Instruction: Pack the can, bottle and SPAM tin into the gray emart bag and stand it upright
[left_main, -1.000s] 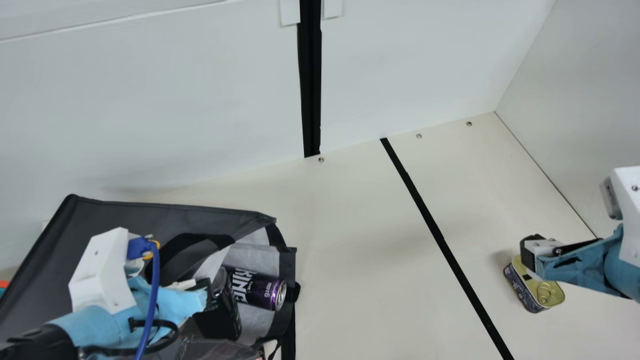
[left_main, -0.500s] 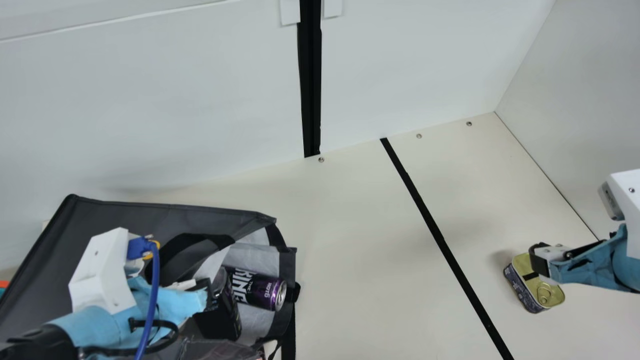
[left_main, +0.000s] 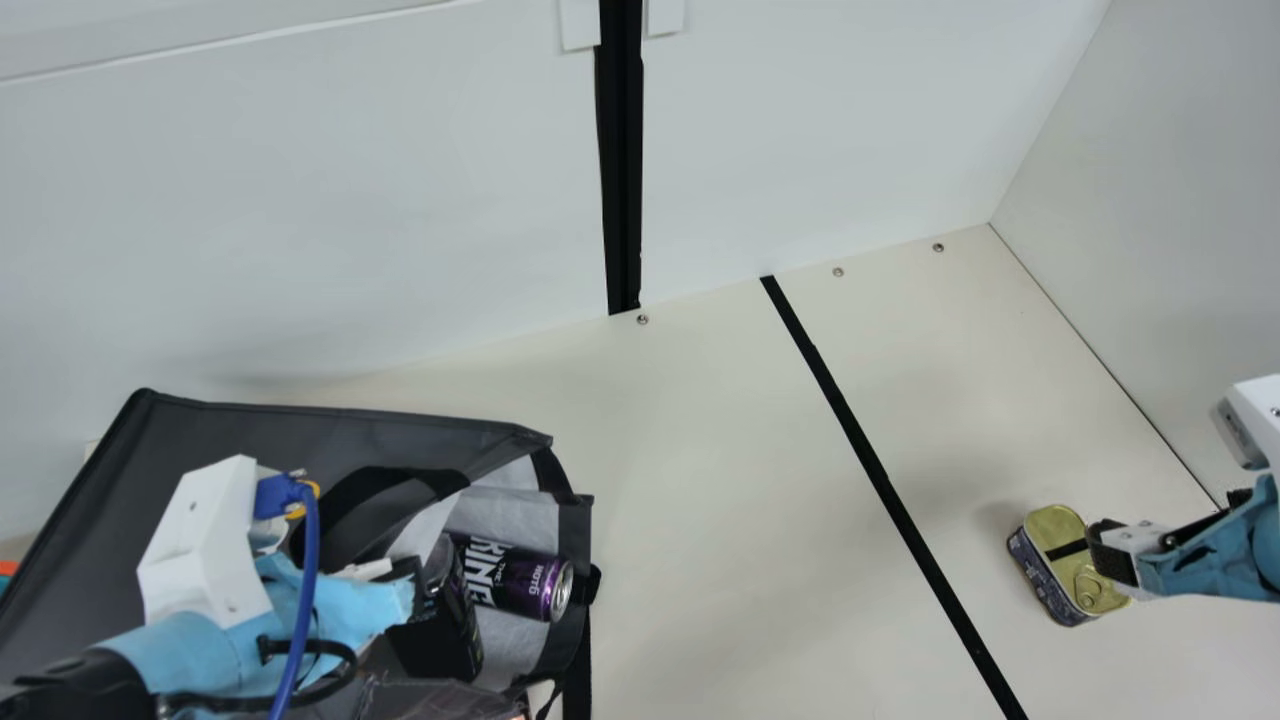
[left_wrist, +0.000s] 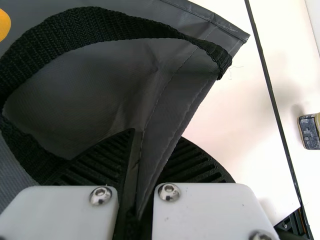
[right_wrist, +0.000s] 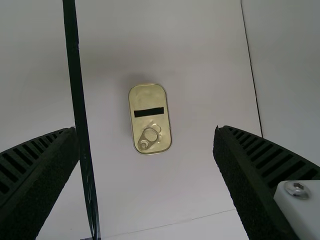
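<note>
Main slants down toward the table's (left_main: 700, 450) far edge, left wrist's tight over the bag (left_main: 250, 425), right's down on the tin (left_main: 1052, 530) all three share!

Main view: illumination is bright and diffuse; a faint, soft-edged shadow falls on the desk (left_main: 700, 450) beside the SPAM tin (left_main: 1058, 545). Left wrist view: desk overexposed to near white, bag (left_wrist: 100, 85) dark. Right wrist view: dimmer, subdued illumination.

Can (left_main: 525, 584) in bag (left_main: 300, 430) (tin (left_main: 1052, 535) well right).
</note>
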